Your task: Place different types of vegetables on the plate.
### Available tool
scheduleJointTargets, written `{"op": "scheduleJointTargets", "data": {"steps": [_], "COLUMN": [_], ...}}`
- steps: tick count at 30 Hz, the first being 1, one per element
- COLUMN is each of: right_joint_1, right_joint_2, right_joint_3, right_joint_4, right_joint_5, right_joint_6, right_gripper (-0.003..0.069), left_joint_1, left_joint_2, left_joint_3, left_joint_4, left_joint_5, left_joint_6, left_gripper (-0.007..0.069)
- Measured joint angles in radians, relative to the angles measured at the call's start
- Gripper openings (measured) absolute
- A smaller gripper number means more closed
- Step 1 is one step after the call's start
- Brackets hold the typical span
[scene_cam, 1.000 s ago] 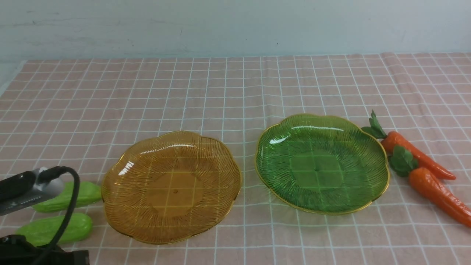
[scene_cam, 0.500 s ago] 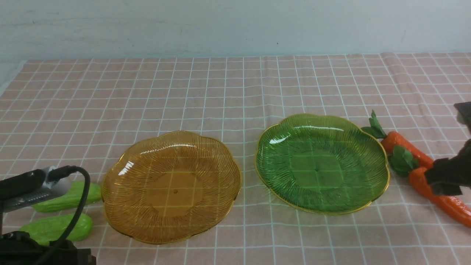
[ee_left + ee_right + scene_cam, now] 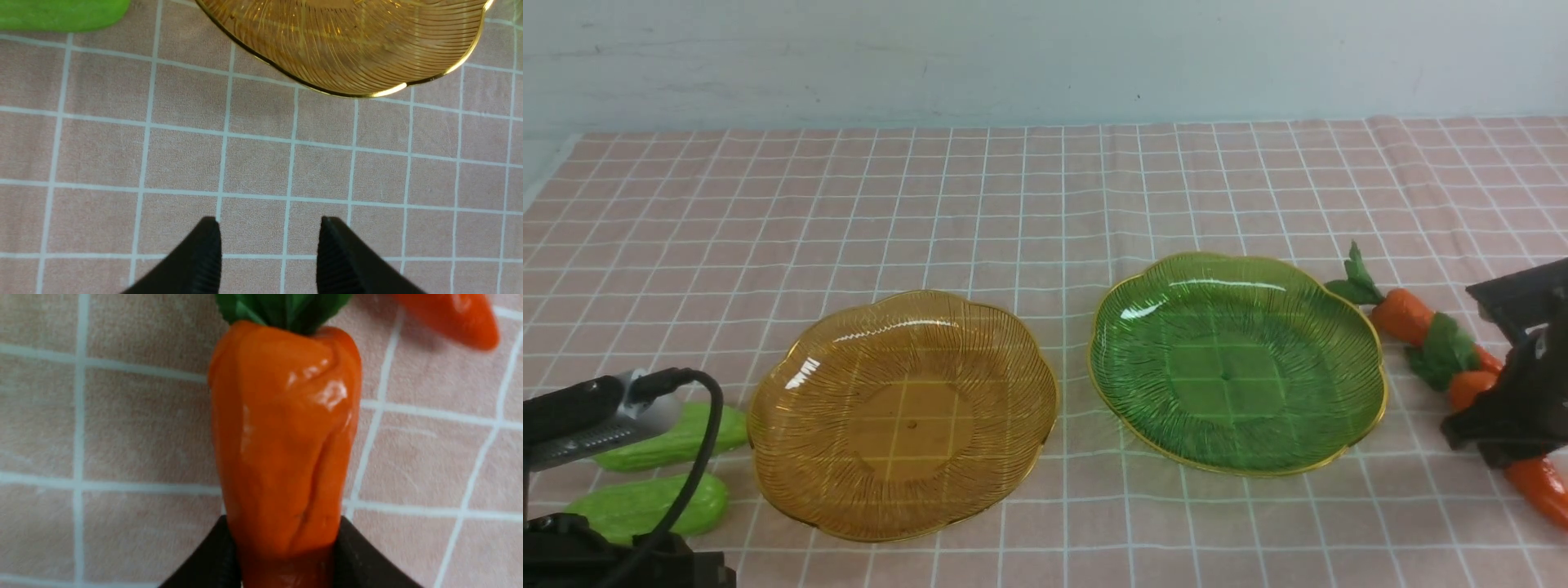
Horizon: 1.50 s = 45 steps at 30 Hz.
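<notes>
Two light-green cucumbers (image 3: pixel 678 437) (image 3: pixel 645 506) lie left of the amber plate (image 3: pixel 903 506). Two orange carrots with green tops lie right of the green plate (image 3: pixel 1237 465). The far carrot (image 3: pixel 1409 314) lies free. My right gripper (image 3: pixel 1503 420) sits over the near carrot (image 3: pixel 1470 388). In the right wrist view that carrot (image 3: pixel 282 428) fills the gap, and my right gripper (image 3: pixel 284 519) is shut on it, with both fingers against its sides. My left gripper (image 3: pixel 269 222) is open over bare cloth, short of the amber plate's rim (image 3: pixel 347 92), with nothing between its fingers.
A pink checked cloth (image 3: pixel 1045 204) covers the table up to a pale wall at the back. The left arm's camera and cable (image 3: pixel 596 416) stand over the cucumbers at the front left. One cucumber end (image 3: pixel 61 14) shows in the left wrist view, and the far carrot's tip (image 3: pixel 449 314) in the right wrist view.
My right arm came in from the right edge, settled over the near carrot and closed on it; the carrot shifted slightly right. My left arm moved a little.
</notes>
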<state>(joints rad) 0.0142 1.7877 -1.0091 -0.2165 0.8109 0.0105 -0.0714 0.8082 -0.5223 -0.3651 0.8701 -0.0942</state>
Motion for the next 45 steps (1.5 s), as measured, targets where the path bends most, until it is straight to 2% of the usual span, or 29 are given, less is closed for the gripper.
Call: {"op": "scheduleJointTargets", "data": {"steps": [2,4,6,8,11,14,18,20,23,27,31,35,37,38,40,43,45], "right_joint_1": [0.000,0.000,0.009,0.034,0.104,0.172,0.185,0.167,0.106,0.032,0.013,0.012,0.012,0.012,0.012,0.013,0.021], "right_joint_2": [-0.049,-0.119,-0.150,-0.143,-0.101,-0.031,0.036,0.037,0.038,0.086,0.168,0.277,0.288,0.292,0.295,0.290,0.264], "right_joint_3": [-0.051,-0.112,-0.168,-0.195,-0.203,-0.203,-0.219,-0.248,-0.306,-0.346,-0.352,-0.352,-0.360,-0.362,-0.377,-0.433,-0.499], "right_joint_4": [0.056,0.171,0.355,0.482,0.589,0.607,0.591,0.555,0.420,0.244,0.103,-0.041,-0.076,-0.078,-0.079,-0.029,0.052], "right_joint_5": [0.109,0.174,0.173,0.148,0.036,-0.084,-0.127,-0.107,-0.084,-0.118,-0.157,-0.189,-0.210,-0.211,-0.181,-0.056,0.086], "right_joint_6": [-0.011,-0.036,-0.109,-0.186,-0.279,-0.320,-0.327,-0.325,-0.300,-0.281,-0.277,-0.261,-0.260,-0.259,-0.253,-0.240,-0.239], "right_gripper": [0.0245,0.0245,0.0245,0.0245,0.0245,0.0323,0.0610,0.0663,0.0688,0.0687,0.0662,0.0601,0.0538,0.0485,0.0324,0.0316,0.0316], "left_joint_1": [0.000,0.000,0.000,0.000,0.000,0.000,0.000,0.000,0.000,0.000,0.000,0.000,0.000,0.000,0.000,0.000,0.000], "left_joint_2": [0.000,0.000,0.000,0.000,0.000,0.000,0.000,0.000,0.000,0.000,0.000,0.000,0.000,0.000,0.000,0.000,0.000], "left_joint_3": [0.000,0.000,0.000,0.000,0.000,0.000,0.000,0.000,0.000,0.000,0.000,0.000,0.000,0.000,0.000,0.000,0.000], "left_joint_4": [0.000,0.000,0.000,0.000,0.000,0.000,0.000,0.000,0.000,0.001,0.001,0.001,0.001,0.001,0.001,0.001,0.001], "left_joint_5": [0.010,0.018,0.041,0.049,0.054,0.055,0.060,0.066,0.069,0.071,0.071,0.071,0.071,0.071,0.071,0.071,0.071], "left_joint_6": [0.000,0.000,0.000,0.000,0.000,0.000,0.000,0.000,0.000,0.000,0.000,0.000,0.000,0.000,0.000,0.000,0.000], "left_gripper": [0.0304,0.0304,0.0304,0.0304,0.0304,0.0304,0.0304,0.0304,0.0304,0.0304,0.0304,0.0304,0.0304,0.0304,0.0304,0.0304,0.0304]}}
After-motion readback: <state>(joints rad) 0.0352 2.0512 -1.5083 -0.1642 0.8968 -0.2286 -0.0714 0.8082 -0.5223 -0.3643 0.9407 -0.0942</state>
